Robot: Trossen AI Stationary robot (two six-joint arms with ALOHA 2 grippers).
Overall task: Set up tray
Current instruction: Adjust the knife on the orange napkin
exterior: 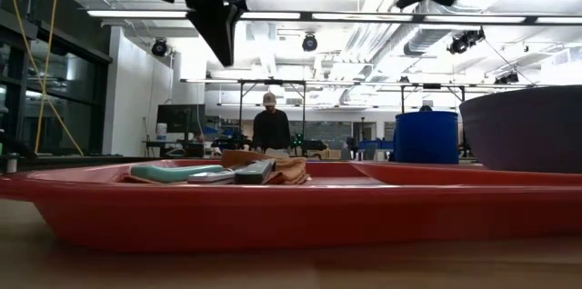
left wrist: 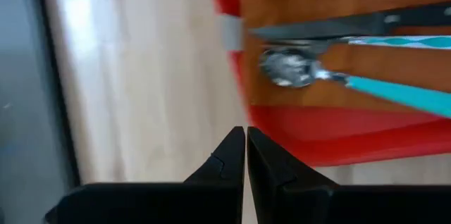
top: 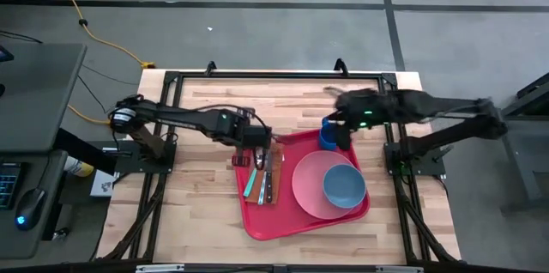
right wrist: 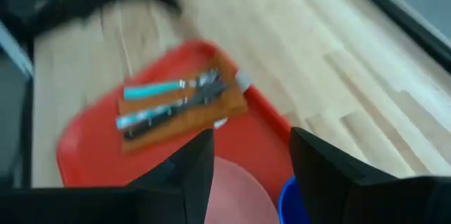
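The red tray [top: 266, 217] lies on the wooden table. At its left end, a brown napkin [top: 257, 174] carries teal-handled utensils [left wrist: 296, 69]. To the right sits a pink plate [top: 309, 191] with a blue bowl [top: 344, 185] on it. A blue cup [top: 328, 136] stands at the tray's far right corner. My left gripper [left wrist: 245, 146] is shut and holds nothing; it hangs above the tray's far left rim, next to the napkin. My right gripper [right wrist: 251, 136] is open and has nothing between its fingers. It is raised above the blue cup and tilts down toward the tray.
Bare wood shows on the table [top: 197, 213] left of the tray, and also along the far edge. A black frame runs around the table. In the low view a person [exterior: 271, 125] stands far back in the room.
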